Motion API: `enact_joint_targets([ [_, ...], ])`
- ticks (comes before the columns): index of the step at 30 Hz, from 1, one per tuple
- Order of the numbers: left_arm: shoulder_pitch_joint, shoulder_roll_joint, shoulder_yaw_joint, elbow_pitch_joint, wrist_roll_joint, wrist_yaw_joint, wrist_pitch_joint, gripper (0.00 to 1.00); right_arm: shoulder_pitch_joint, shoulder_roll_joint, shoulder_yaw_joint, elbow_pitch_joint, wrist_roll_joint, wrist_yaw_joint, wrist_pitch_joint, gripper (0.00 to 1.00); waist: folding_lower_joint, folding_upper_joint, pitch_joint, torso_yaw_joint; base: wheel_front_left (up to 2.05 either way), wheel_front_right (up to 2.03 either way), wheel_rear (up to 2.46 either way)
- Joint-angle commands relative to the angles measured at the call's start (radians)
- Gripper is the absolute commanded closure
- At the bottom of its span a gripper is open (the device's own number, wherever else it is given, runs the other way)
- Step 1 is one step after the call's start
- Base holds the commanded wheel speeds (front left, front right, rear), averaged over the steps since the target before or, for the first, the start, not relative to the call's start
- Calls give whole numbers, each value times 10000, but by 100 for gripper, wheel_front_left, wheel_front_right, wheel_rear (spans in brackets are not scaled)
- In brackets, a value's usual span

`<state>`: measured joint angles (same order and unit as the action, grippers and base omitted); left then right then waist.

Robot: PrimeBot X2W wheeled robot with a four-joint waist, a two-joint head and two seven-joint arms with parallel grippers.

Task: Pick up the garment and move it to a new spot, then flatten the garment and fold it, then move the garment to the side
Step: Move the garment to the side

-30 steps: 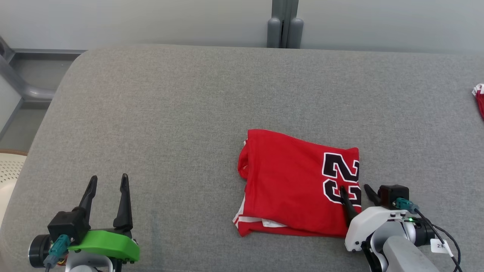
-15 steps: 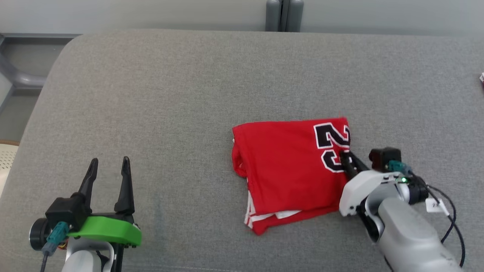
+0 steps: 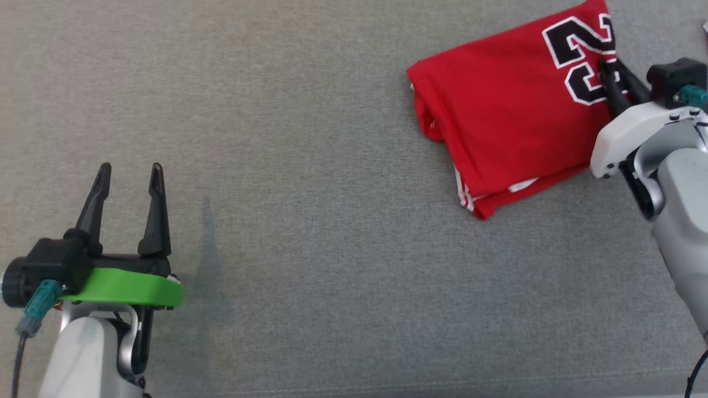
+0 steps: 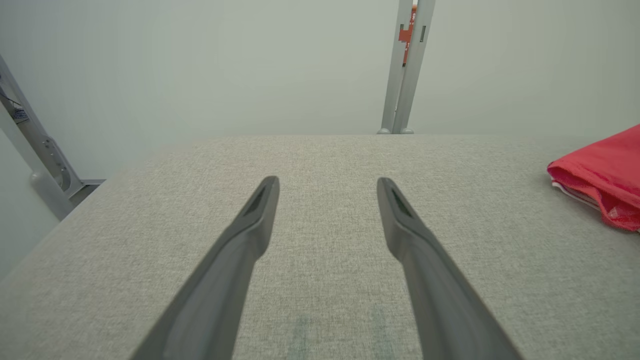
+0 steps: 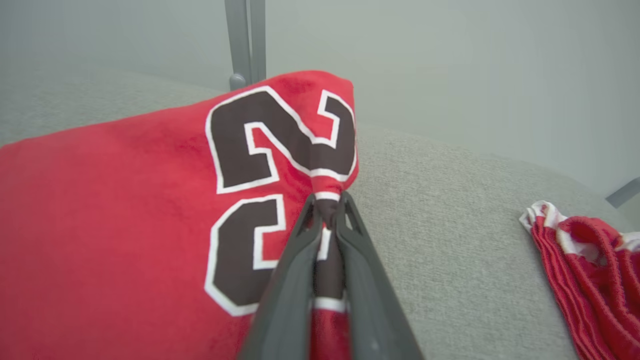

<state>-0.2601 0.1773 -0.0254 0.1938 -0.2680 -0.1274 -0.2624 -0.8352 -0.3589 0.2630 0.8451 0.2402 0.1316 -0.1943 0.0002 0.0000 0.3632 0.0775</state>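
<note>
a: where's the left gripper (image 3: pixel 131 166)?
b: fingers spread, holding nothing, well apart from the folded jersey (image 3: pixel 498 110), nearer and to its left.
a: and the jersey?
b: on the grey pad (image 3: pixel 332 232). the right gripper (image 5: pixel 328 196) is clenched on its numbered edge. another red cloth (image 5: pixel 590 260) lies off its right.

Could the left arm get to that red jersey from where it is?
Probably, though it's a long stretch: only bare grey cushion lies between the open left gripper and the red jersey. The right gripper is shut on the jersey's numbered edge.
</note>
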Motion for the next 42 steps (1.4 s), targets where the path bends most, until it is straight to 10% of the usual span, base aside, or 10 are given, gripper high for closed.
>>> enact_joint_targets([
  [1,-163,222,99,-126,-120,-24,-25,0,-280,-261,-45,-210,-86,-22,85,100,-2,0,1098,-1303,0,0,0],
  [13,7,1365,214,-1635,11,-24,350,0,-1545,-2137,-547,-1629,-39,-22,1286,100,-2,0,2144,-2833,0,0,0],
  [31,317,1926,256,-3289,-145,67,1152,0,-2984,-3198,-1449,-1128,-858,-22,2537,100,-2,0,2821,-2783,0,0,0],
  [36,348,1958,274,-3319,-181,104,1122,0,-3355,-3350,-1630,-653,-1643,-24,2662,52,-2,0,2869,-2679,0,0,0],
  [37,343,1959,272,-3308,-170,117,1116,0,-3408,-3321,-1739,-541,-1726,-22,2712,3,-2,0,2863,-2669,0,0,0],
  [42,331,1896,252,-3123,-230,157,1025,0,-3484,-2904,-2065,-430,-2220,-22,2275,0,-2,0,2663,-2656,0,0,0],
])
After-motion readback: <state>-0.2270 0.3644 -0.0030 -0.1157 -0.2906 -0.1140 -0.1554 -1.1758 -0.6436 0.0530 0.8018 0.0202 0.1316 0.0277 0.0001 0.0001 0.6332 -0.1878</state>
